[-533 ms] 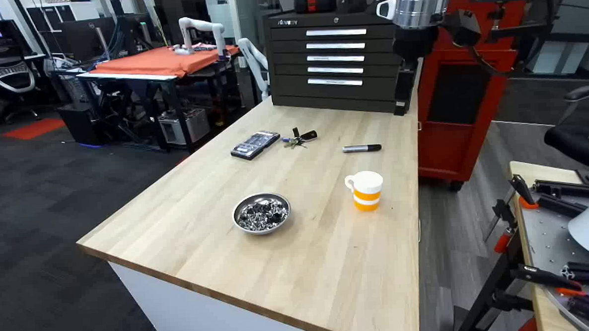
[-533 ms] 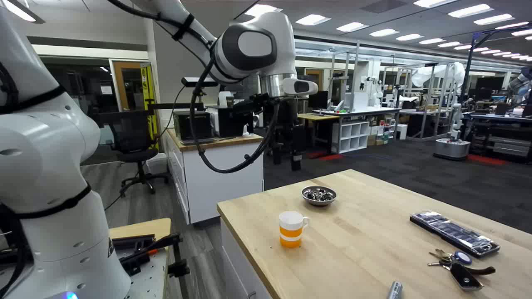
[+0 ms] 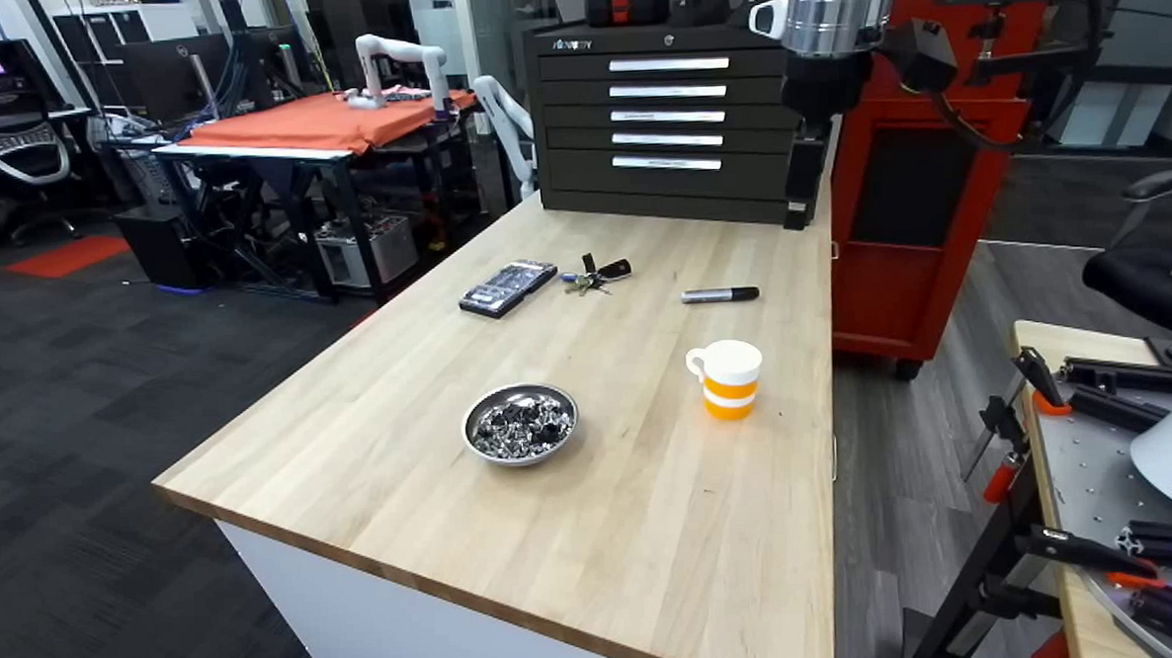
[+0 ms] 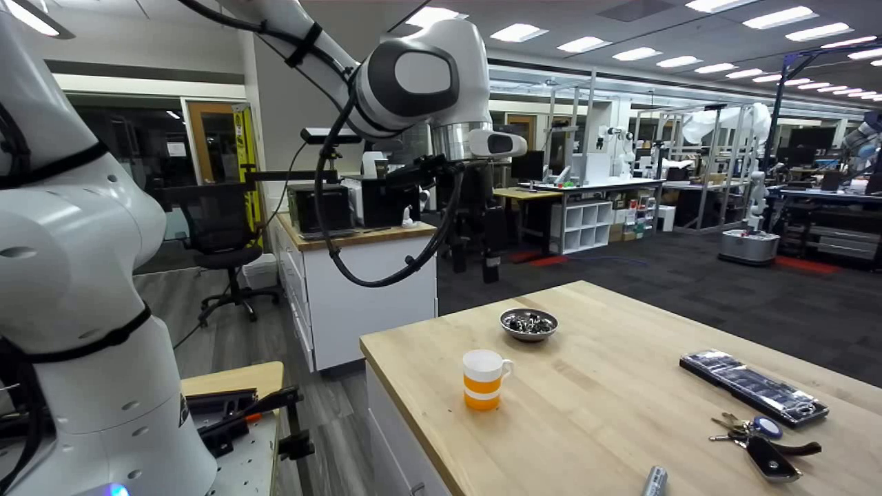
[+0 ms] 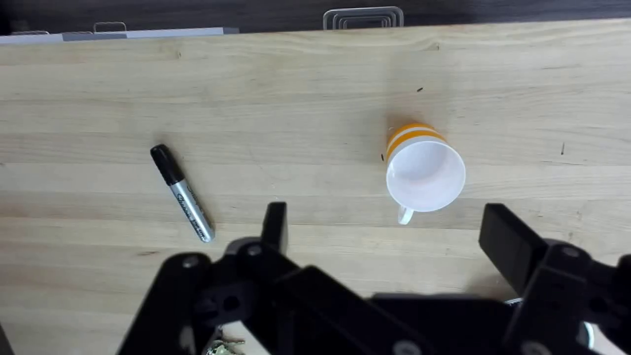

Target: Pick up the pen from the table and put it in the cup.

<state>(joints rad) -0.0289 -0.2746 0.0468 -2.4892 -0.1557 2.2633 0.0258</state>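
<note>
While the fingers [image 5: 508, 241] stand wide, the pen [image 5: 183, 194] is silver-bodied; its cap [image 5: 166, 165] is black.

In an exterior view, on table [image 3: 635, 544]: bowl [image 3: 521, 461] left of cup [image 3: 731, 380], parts [image 3: 523, 429] in bowl; pen [image 3: 719, 294] behind cup; keys [image 3: 594, 276] left of pen, case [image 3: 508, 288] left of keys; chest [image 3: 669, 182] behind all. Wrist view: pen left of cup.

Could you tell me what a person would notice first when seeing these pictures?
Probably the orange-and-white cup, standing near one edge of the pale wooden table. Next may come the metal bowl of small shiny bits, left of the cup in an exterior view. In the wrist view, the dark fingers loom large, spread wide apart.
</note>
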